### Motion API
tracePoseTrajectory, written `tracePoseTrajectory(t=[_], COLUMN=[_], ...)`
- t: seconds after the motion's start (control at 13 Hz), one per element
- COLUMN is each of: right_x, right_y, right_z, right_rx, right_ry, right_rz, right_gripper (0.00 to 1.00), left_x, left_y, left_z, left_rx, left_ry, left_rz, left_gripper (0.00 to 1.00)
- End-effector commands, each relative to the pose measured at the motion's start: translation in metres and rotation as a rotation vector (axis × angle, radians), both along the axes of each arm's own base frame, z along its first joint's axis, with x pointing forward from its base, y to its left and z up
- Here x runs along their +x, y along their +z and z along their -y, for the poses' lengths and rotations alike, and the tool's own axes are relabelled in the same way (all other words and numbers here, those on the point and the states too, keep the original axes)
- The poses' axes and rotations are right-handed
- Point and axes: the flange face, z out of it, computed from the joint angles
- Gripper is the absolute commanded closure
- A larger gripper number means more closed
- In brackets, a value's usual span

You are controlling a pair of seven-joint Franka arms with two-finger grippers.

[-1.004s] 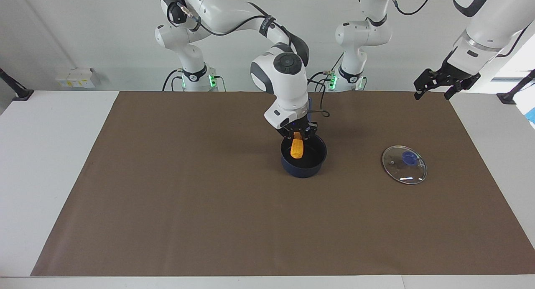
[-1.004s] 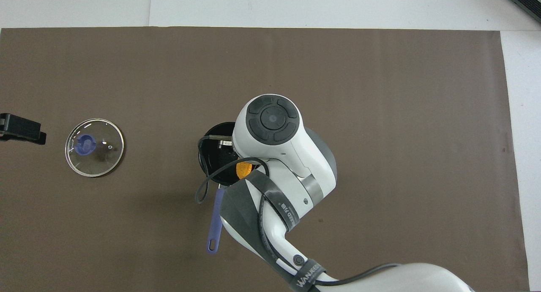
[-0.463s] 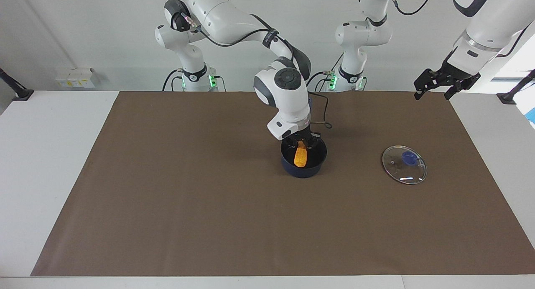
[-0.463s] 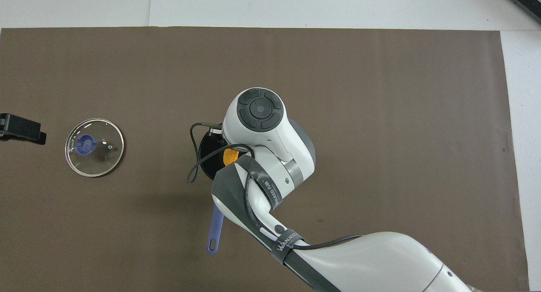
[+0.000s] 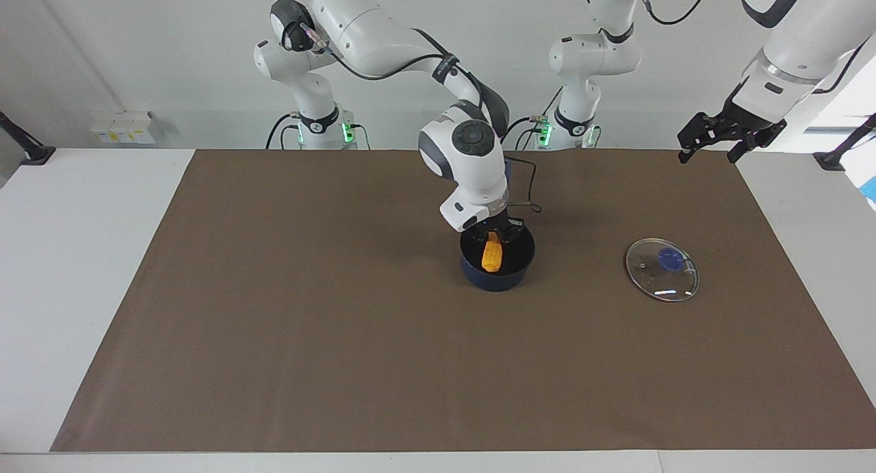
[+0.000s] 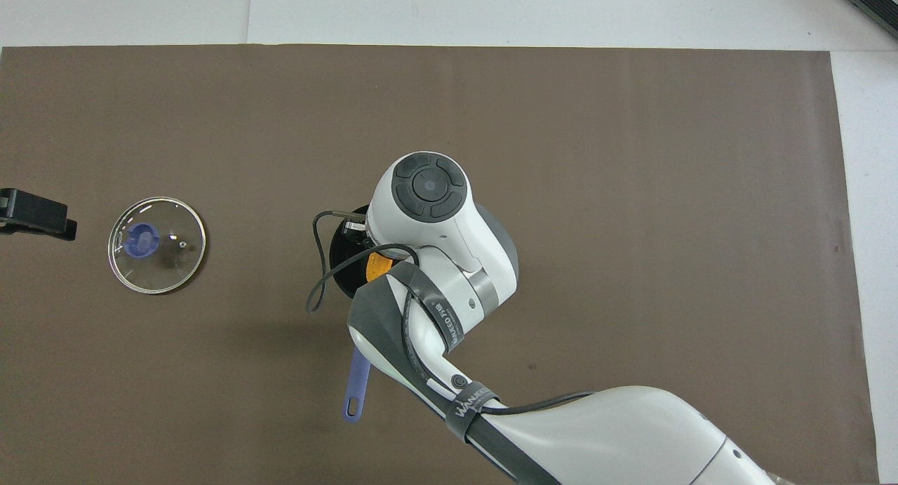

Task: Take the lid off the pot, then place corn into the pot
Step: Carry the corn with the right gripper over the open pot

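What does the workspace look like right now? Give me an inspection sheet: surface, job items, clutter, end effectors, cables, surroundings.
Surface: brown mat on a white table.
Pot: lid off, mid-mat, handle pointing toward the robots.
Corn: inside the pot, upright, gripped at its top.
Lid: flat on the mat toward the left arm's end, knob up.
Clutter: nothing seen.
Right end effector: in the pot's mouth, shut on the corn.
Left end effector: open, raised over the mat's edge, waiting.
Cables: black cable loops from the right wrist beside the pot.
Surroundings: white wall, a small white box by it.
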Motion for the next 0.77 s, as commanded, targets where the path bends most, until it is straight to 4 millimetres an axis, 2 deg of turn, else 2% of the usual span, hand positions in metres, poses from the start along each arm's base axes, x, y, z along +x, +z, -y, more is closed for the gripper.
tracePoseTrajectory(t=[0.0,0.08,0.15,0.23,0.54,0.69], right_x=[-0.008,-0.009,-0.009,-0.008,-0.001,0.012], right_y=[0.002,0.001,0.001,0.002,0.014,0.047], right_z=[0.003,0.003,0.003,0.003,0.009,0.032], right_rx=[0.011,0.009,0.01,0.01,0.0,0.0], right_ry=[-0.029,-0.029,-0.029,-0.028,-0.024,-0.035], right_rz=[0.001,-0.001,0.0,0.004,0.032,0.089], right_gripper=[0.62,0.41,0.03,0.0,0.0,0.0], left_x=[-0.005,-0.005,-0.005,-0.005,-0.005,-0.005], left_y=[0.004,0.004,0.004,0.004,0.004,0.004], left_z=[-0.001,-0.001,-0.001,-0.001,-0.001,-0.001], left_rx=[0.001,0.001,0.001,0.001,0.001,0.001], left_ry=[0.009,0.009,0.009,0.011,0.011,0.011], left_rz=[-0.006,-0.006,-0.006,-0.006,-0.006,-0.006], left_gripper=[0.0,0.0,0.0,0.0,0.0,0.0])
